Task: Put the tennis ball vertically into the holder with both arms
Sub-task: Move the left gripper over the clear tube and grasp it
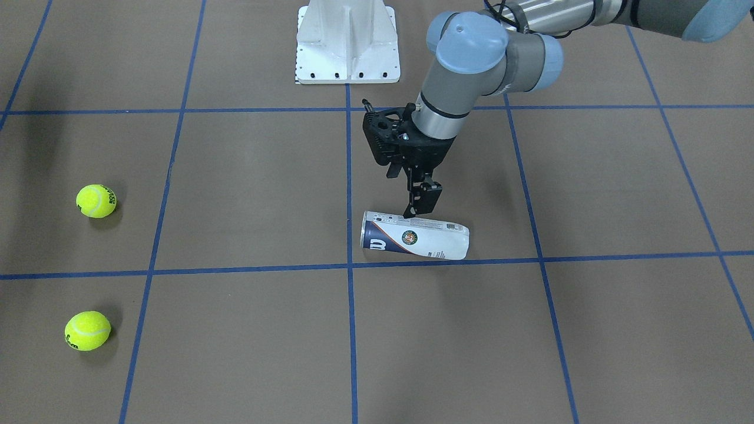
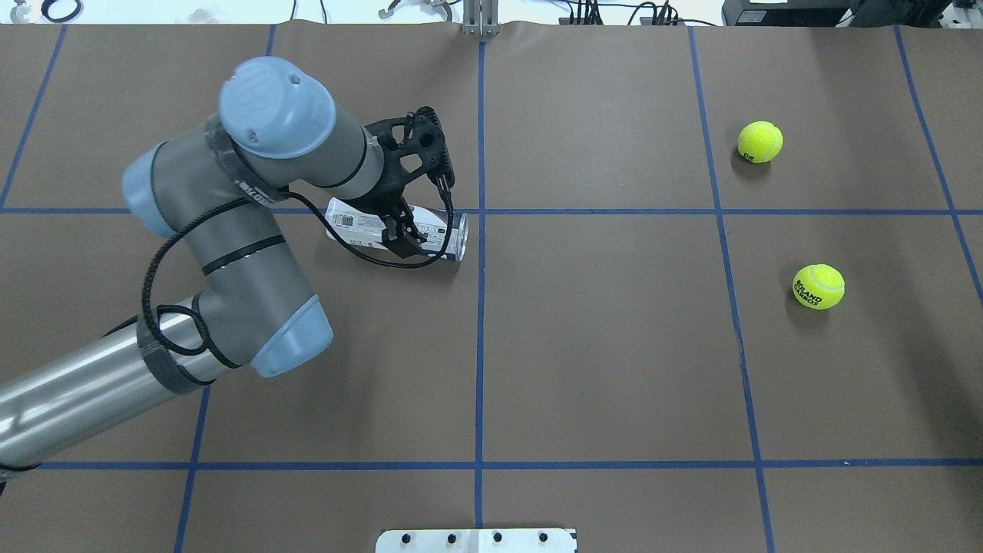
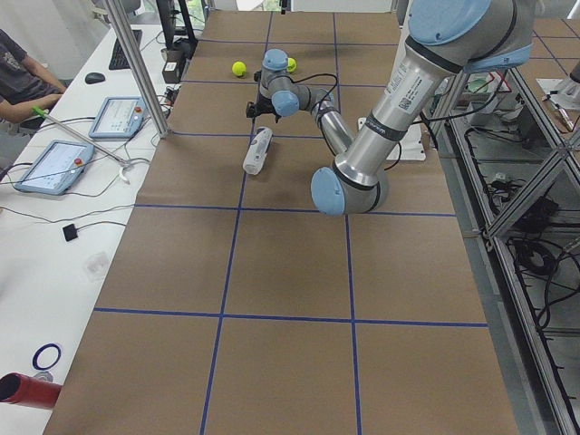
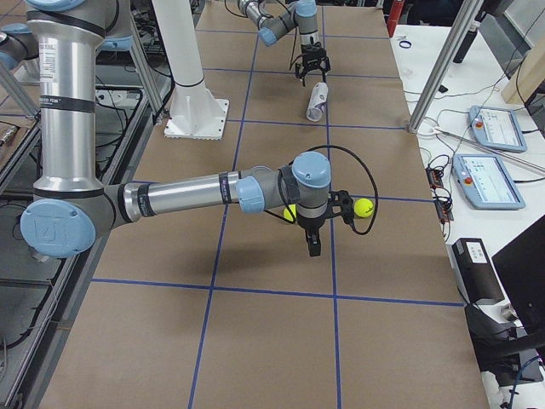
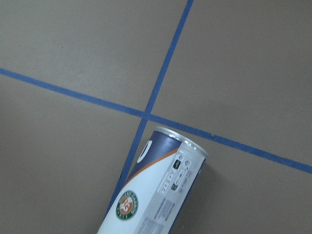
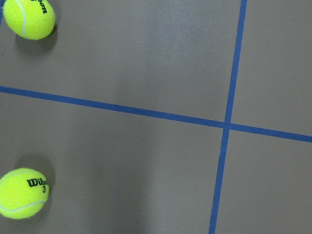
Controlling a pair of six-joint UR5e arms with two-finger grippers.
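Note:
The holder [image 1: 415, 237], a clear can with a white and navy label, lies on its side near the table's centre line; its silver rim points toward the centre. It also shows in the overhead view [image 2: 349, 223] and the left wrist view [image 5: 156, 195]. My left gripper [image 1: 422, 203] hangs open just above the holder's middle, not touching it, and shows from overhead too [image 2: 403, 234]. Two yellow tennis balls [image 1: 96, 201] [image 1: 87, 331] lie far off on my right side. My right gripper [image 4: 311, 243] hovers between the balls [image 6: 22, 193] [image 6: 28, 17]; I cannot tell whether it is open.
The white bolted pedestal [image 1: 347, 41] stands at the robot's edge of the table. Blue tape lines [image 1: 350, 265] cross the brown tabletop. Tablets [image 4: 494, 175] and cables lie on the side bench beyond the table.

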